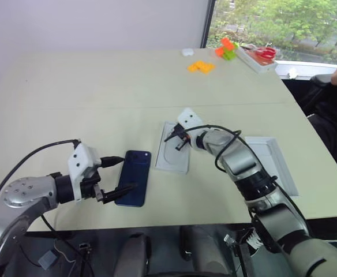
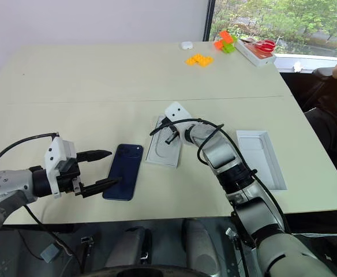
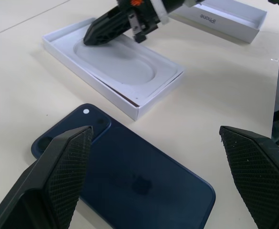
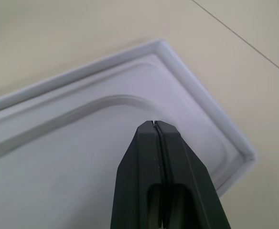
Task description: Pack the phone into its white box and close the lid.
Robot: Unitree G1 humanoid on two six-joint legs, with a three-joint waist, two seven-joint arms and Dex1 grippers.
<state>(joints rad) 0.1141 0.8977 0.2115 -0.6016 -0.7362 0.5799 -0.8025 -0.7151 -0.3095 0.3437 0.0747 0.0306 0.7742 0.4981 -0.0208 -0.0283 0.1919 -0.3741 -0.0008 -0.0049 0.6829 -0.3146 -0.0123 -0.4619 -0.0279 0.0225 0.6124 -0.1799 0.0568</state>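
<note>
While the left hand (image 1: 118,175) stands wide open, one black finger on either side of the near end of the slim dark navy-blue smartphone (image 1: 134,178), it looks set to close on the phone's edges; the phone lies flat on the pale worktop (image 1: 99,98), glossy back up, not yet lifted. Just beyond it, away from that hand, sits the shallow white cardboard tray (image 1: 173,148), and inside it a flat white insert with an oval recess (image 3: 118,64) covers the floor. The right hand (image 1: 178,138), its two black fingers pressed shut and holding nothing, points down onto that insert near the tray's far end, probably to hold the box steady or work the insert out. To my eye the insert is the obstacle: the phone cannot drop in until it is cleared. Further out past the right arm lies the white rectangular cardboard lid (image 1: 272,161), open side up. Orange and green blocks (image 1: 201,67) sit well apart at the worktop's far edge.
</note>
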